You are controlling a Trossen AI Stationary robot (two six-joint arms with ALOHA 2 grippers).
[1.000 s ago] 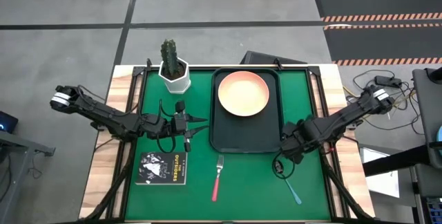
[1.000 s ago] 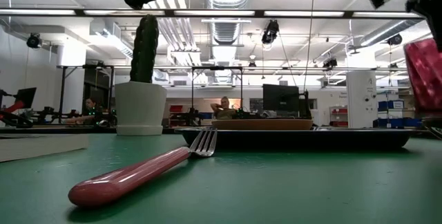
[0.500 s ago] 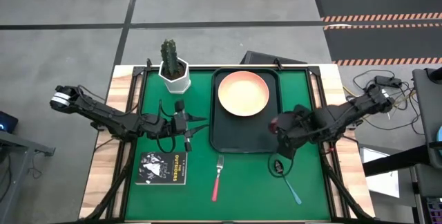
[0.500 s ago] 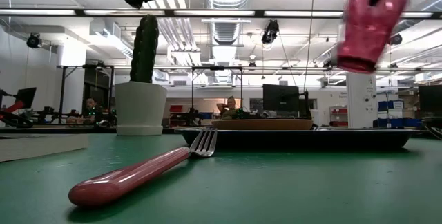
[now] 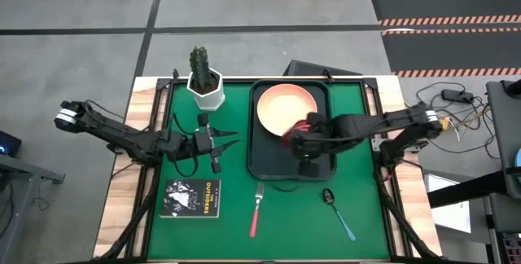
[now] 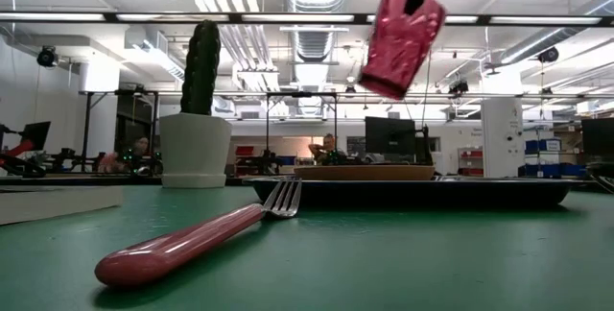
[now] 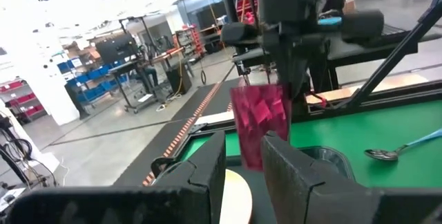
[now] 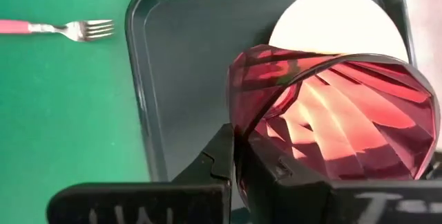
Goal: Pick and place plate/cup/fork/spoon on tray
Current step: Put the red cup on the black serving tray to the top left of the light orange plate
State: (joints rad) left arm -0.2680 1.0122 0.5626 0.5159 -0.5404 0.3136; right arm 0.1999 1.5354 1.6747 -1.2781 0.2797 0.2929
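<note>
- The cup (image 5: 299, 127), dark red and faceted, hangs in the air above the tray (image 5: 269, 162), over the near edge of the plate (image 5: 281, 105); in the low view the cup (image 6: 401, 44) is tilted, well clear of the tray's rim.
- The right gripper (image 5: 295, 136) reaches across the tray from its right side, jaws pinched tight on the cup's wall; the right wrist view shows the wall (image 8: 331, 124) clamped between the two dark fingers.
- The plate, peach-orange, lies inside the tray at its far end.
- The fork (image 5: 256, 209), pink-red handled, lies on the green tabletop (image 5: 179, 101) just in front of the tray's near rim, tines towards the tray.
- The spoon (image 5: 337, 212), blue handled, lies on the tabletop in front of the tray's near right corner.
- The left gripper (image 5: 232, 141) hovers just left of the tray, jaws a narrow gap apart with nothing between them.
- A white pot with a cactus (image 5: 203, 77) stands off the tray's far left corner.
- A small black book (image 5: 192, 197) lies left of the fork.
</note>
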